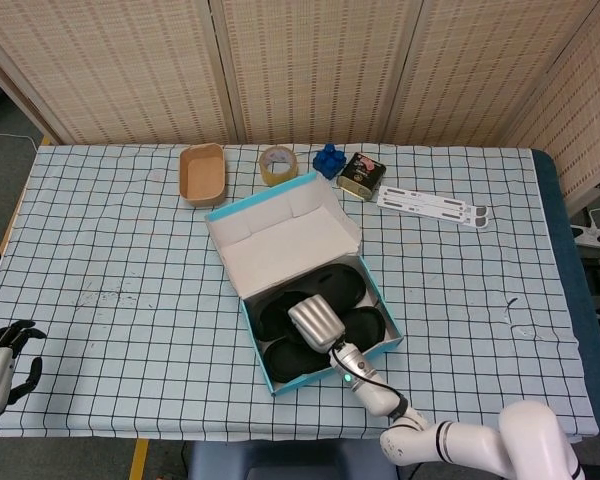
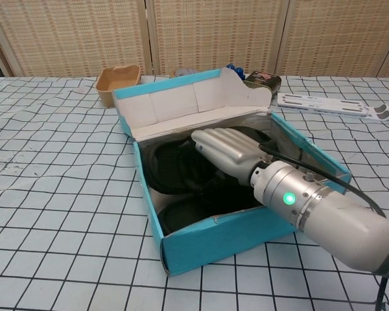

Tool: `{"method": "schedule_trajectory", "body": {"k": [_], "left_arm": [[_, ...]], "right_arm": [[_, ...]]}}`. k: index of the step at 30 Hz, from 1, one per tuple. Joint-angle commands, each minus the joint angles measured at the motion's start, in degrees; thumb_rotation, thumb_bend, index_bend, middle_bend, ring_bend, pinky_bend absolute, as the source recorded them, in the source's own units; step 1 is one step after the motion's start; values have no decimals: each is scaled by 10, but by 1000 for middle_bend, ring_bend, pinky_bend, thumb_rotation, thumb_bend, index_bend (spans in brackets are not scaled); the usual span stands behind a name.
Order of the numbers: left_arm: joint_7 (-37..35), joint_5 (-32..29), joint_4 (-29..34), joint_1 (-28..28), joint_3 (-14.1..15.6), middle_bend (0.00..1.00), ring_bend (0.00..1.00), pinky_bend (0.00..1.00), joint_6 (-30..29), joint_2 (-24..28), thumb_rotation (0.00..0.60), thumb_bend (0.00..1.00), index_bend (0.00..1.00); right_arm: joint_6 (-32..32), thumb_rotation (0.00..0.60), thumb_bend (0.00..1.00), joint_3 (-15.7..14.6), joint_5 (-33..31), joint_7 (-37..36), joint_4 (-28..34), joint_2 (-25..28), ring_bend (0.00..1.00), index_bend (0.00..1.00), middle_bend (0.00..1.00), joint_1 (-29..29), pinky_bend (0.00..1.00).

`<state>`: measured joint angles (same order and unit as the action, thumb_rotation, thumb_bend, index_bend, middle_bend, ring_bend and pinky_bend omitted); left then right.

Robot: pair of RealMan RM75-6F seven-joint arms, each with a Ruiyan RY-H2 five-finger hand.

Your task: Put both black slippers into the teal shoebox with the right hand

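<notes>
The teal shoebox (image 1: pixel 384 345) (image 2: pixel 227 238) stands open at the table's middle, its lid (image 1: pixel 280 238) (image 2: pixel 181 103) tilted back. Both black slippers lie inside it: one (image 1: pixel 276 316) (image 2: pixel 170 170) on top towards the left, the other (image 1: pixel 280 362) (image 2: pixel 181 216) beneath it near the front wall. My right hand (image 1: pixel 314 322) (image 2: pixel 225 149) is down in the box, fingers curled down and nearly closed at the upper slipper; its thumb is hidden. My left hand (image 1: pixel 2 358) sits at the table's near left corner, holding nothing, fingers apart.
Along the far edge stand a tan bowl (image 1: pixel 202 173) (image 2: pixel 118 79), a tape roll (image 1: pixel 278 164), a blue toy (image 1: pixel 328 160), a dark tin (image 1: pixel 360 174) (image 2: pixel 261 80) and a white strip (image 1: pixel 432 207) (image 2: pixel 330 105). A checked cloth (image 1: pixel 110 260) covers the table.
</notes>
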<state>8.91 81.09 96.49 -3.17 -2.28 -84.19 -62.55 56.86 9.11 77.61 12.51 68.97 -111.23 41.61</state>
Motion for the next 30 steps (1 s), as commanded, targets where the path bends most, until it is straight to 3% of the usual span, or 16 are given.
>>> {"method": "schedule_trajectory", "body": {"k": [1,8,15,25,30], "left_arm": [[0,-1,0,0,0,226,244,480,1,0,600,490,350],[0,0,0,0,0,231,244,480,0,0,600,491,350],[0,-1,-1,-1,0,235,244,480,1,0,600,491,350],[2,-2,-1,-1,0,235,244,480,2,-1,600,491,350],[0,-1,-1,0,0,235,244,480,0,-1,600,490,350]], "right_arm": [[-12,600,644,-6,-5,-9,-15,-2,516,765,596,-1,537],[-18,600,644,-13,-6,-1,-29,-2,516,765,596,-3,537],[28,600,644,-8,32,-37,0,12,502,759,596,-8,535],[79,600,609,-11,64,-34,184,126,337,579,526,-36,364],[117,600,599,-20,90,-21,252,205,320,548,506,-62,346]]}}
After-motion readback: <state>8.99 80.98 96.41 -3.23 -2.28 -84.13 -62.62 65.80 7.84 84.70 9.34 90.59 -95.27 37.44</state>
